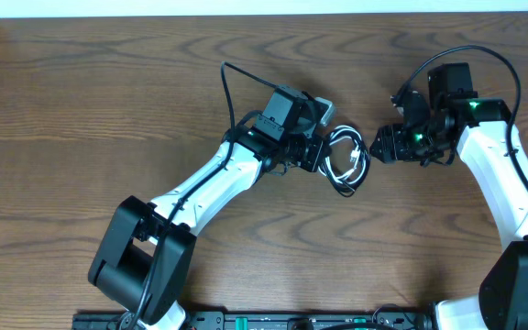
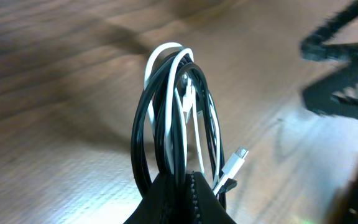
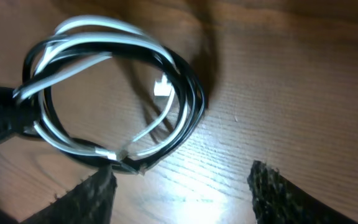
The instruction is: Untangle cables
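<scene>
The cables (image 1: 342, 137) are a small coil of thin white and black cords held in the air above the middle of the wooden table. My left gripper (image 1: 324, 154) is shut on the coil's left side. In the left wrist view the loops (image 2: 168, 112) rise straight out of the closed jaws (image 2: 191, 180), and a white plug (image 2: 236, 158) sticks out to the right. My right gripper (image 1: 377, 147) hovers just right of the coil. It is open, with only bare wood between its fingers (image 3: 179, 186). The coil (image 3: 185, 74) lies ahead of it to the left, apart from both fingertips.
The right gripper appears as a dark blurred shape (image 2: 340, 68) at the right of the left wrist view. A black rail (image 1: 246, 321) runs along the table's near edge. A light strip (image 1: 264, 7) borders the far edge.
</scene>
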